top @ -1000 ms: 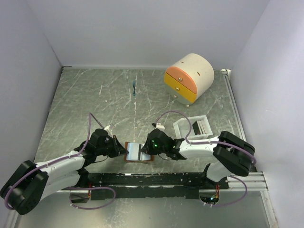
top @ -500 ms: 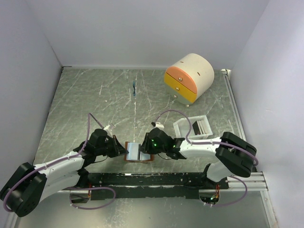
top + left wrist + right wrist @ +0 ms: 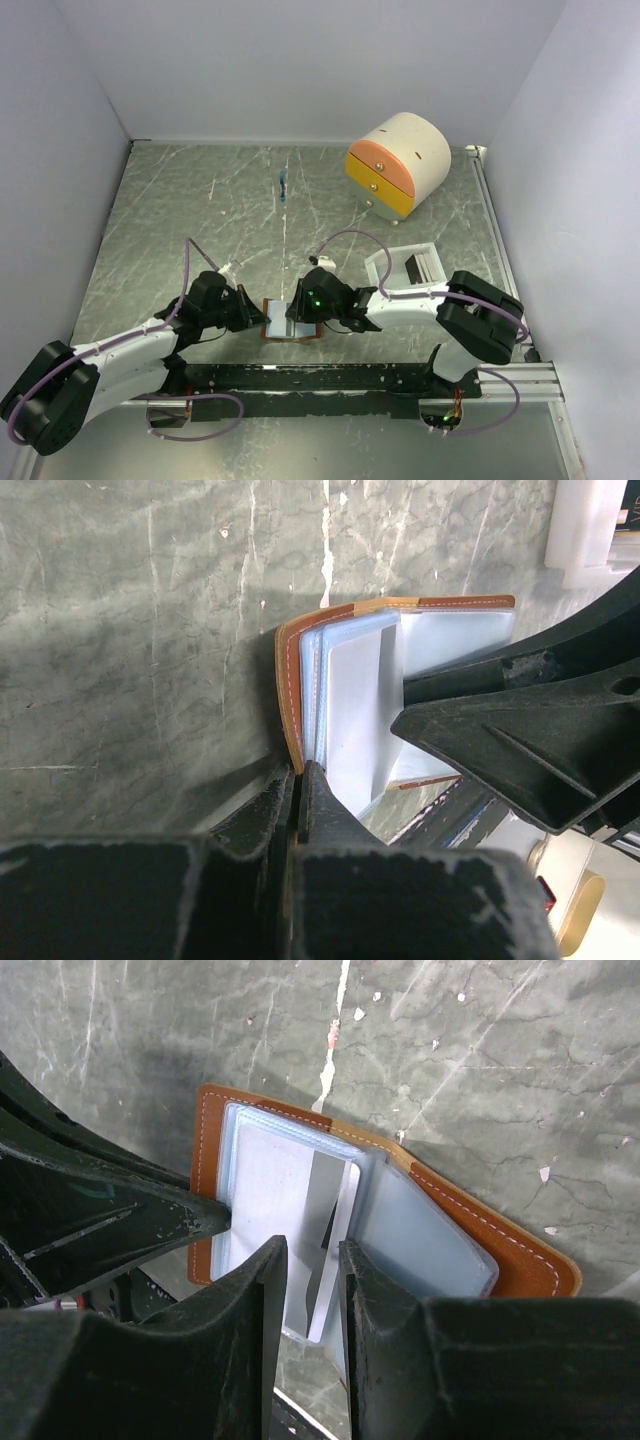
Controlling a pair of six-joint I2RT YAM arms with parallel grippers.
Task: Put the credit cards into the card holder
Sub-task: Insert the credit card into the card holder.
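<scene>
The card holder (image 3: 290, 322), a brown wallet, lies open near the front edge, with pale blue-grey pockets showing in the right wrist view (image 3: 420, 1230). My left gripper (image 3: 256, 312) is shut on the wallet's left leather edge (image 3: 290, 695). My right gripper (image 3: 302, 310) hangs over the wallet's middle, jaws a narrow gap apart. A pale pocket sleeve of the wallet shows in that gap; the pads do not clamp it. Cards stand on edge in the white tray.
The white tray (image 3: 385, 270) sits just behind the right arm. A cream-and-orange drawer box (image 3: 398, 165) stands at the back right. A small blue object (image 3: 284, 187) lies at the back middle. A black rail (image 3: 330, 378) runs along the near edge.
My right gripper has slid slightly left, still near the wallet's middle. The left gripper and the wallet have stayed in place.
</scene>
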